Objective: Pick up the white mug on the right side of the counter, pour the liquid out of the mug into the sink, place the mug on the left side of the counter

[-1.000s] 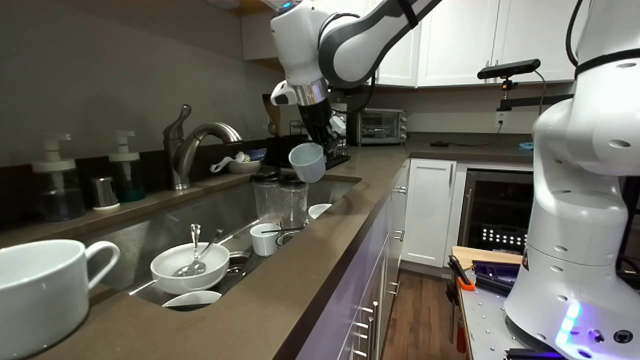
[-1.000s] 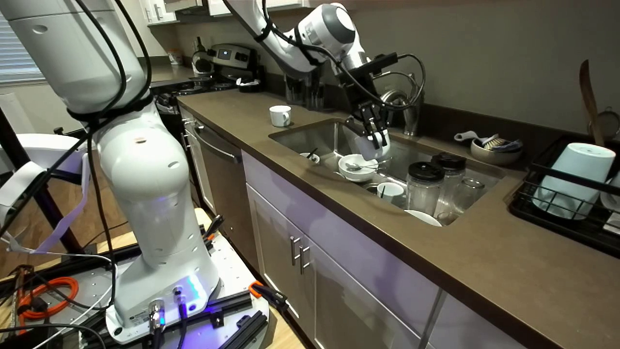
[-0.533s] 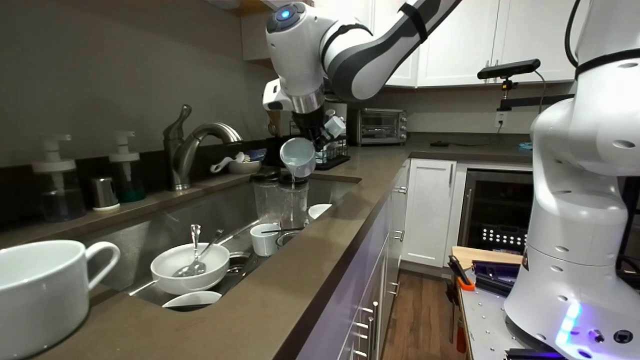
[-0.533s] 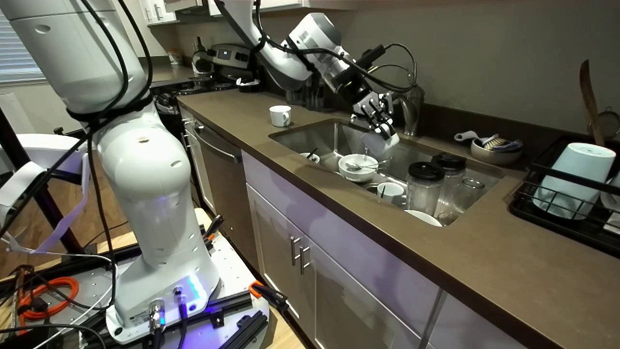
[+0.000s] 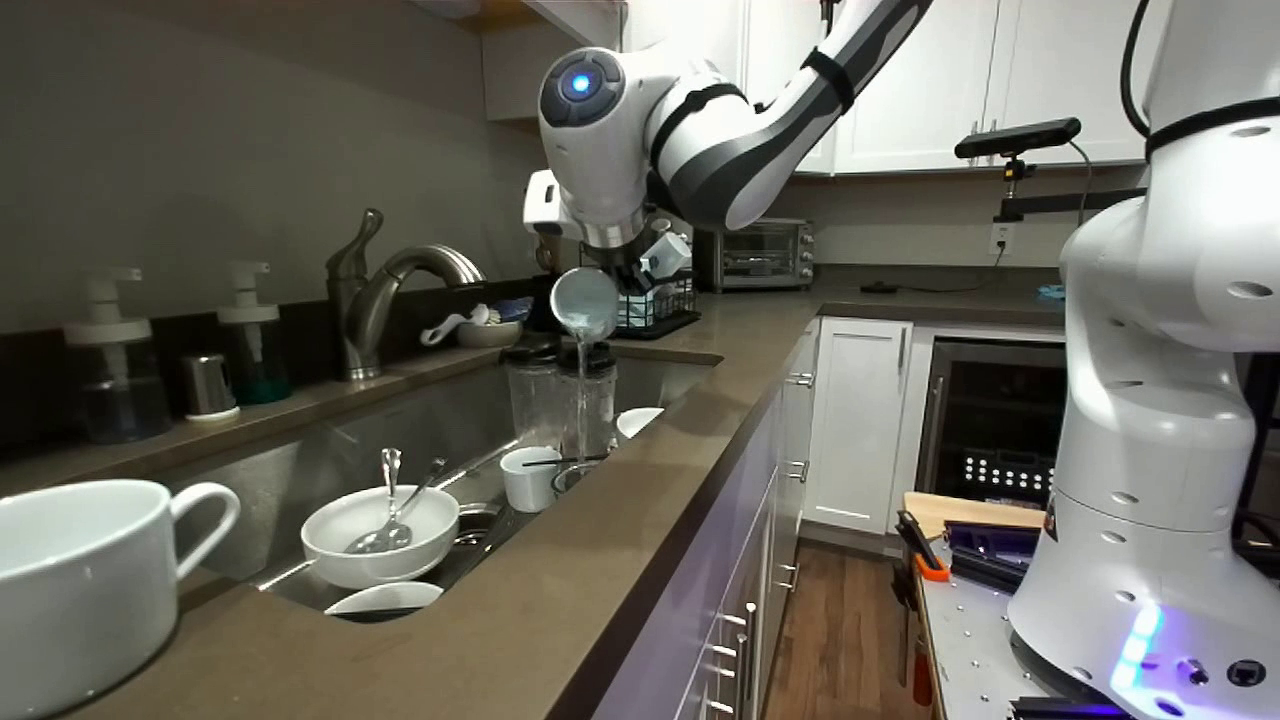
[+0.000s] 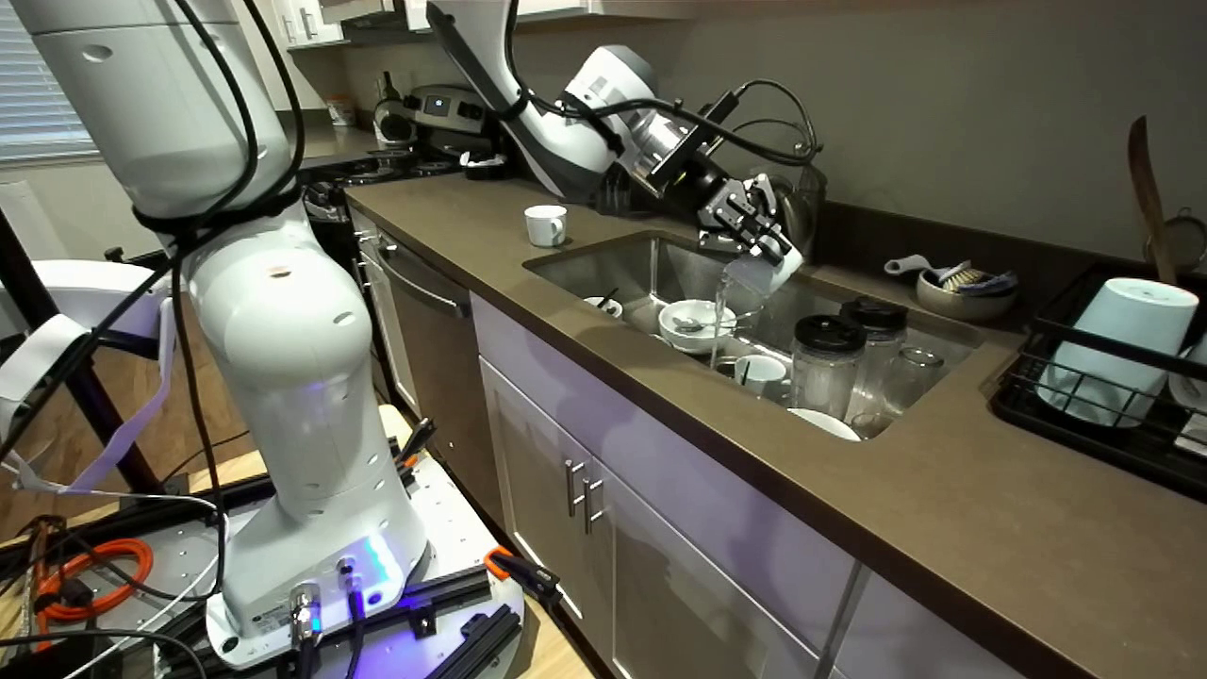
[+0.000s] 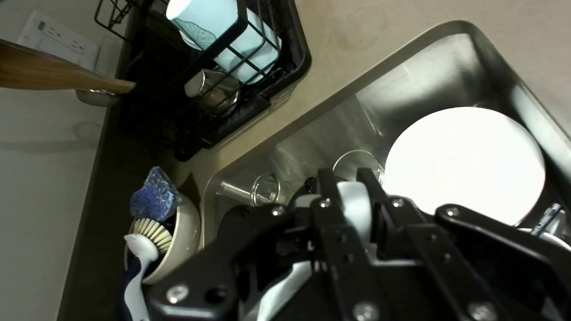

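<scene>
High over the sink (image 5: 440, 400) (image 6: 634, 264) (image 7: 401, 84), the white mug (image 5: 600, 312) (image 6: 775, 275) hangs tipped, mouth slanting down. Clear liquid (image 5: 582, 395) (image 6: 719, 316) streams from its rim into the basin. My gripper (image 5: 630, 280) (image 6: 781, 253) (image 7: 347, 178) is clamped on the mug's handle (image 7: 357, 205), which shows between the two fingers in the wrist view. Most of the mug's body is hidden there behind the gripper. The brown-grey counter (image 5: 560, 590) (image 6: 943, 509) (image 7: 352, 31) runs along both sides of the sink.
Bowls, lidded jars (image 6: 828, 368) and a small cup (image 5: 530, 480) sit in the basin. The faucet (image 5: 400, 290) rises behind it. Another white mug (image 5: 80, 590) (image 6: 545, 226) stands on the counter. A dish rack (image 6: 1094, 377) (image 7: 285, 84) and brush bowl (image 7: 187, 236) flank the sink.
My gripper has swung round and tipped the mug further. A second ago no stream showed; a thin one appeared half a second ago, and now it falls thicker and longer.
</scene>
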Controlling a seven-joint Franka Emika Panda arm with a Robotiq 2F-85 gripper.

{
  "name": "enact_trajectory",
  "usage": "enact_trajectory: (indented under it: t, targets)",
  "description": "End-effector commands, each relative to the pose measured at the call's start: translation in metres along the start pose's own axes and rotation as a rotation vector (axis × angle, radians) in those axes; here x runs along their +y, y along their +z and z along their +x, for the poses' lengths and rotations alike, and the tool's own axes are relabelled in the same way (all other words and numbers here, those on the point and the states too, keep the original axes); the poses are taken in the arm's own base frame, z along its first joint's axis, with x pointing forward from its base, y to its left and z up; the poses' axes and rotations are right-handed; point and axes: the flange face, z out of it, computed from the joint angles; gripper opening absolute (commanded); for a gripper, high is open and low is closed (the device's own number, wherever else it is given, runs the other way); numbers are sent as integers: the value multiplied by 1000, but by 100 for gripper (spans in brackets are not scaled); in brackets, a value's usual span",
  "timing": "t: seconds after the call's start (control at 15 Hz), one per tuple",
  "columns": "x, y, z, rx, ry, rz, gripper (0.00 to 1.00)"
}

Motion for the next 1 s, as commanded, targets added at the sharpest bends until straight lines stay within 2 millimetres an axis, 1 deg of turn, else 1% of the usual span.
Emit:
enact_trajectory:
  t: [0.0,0.27,0.4,0.47,0.8,0.87,0.93]
  targets:
    - [-1,0,0,-30,58,-78,5]
    - [-7,2,3,-52,79,-117,5]
    - [-9,3,3,-60,63,-81,5]
    - [-9,7,6,-37,55,-71,16]
    - [-11,8,6,-43,52,-70,16]
    - [-11,8,6,-43,52,-70,5]
    - [-12,7,6,-52,26,-80,5]
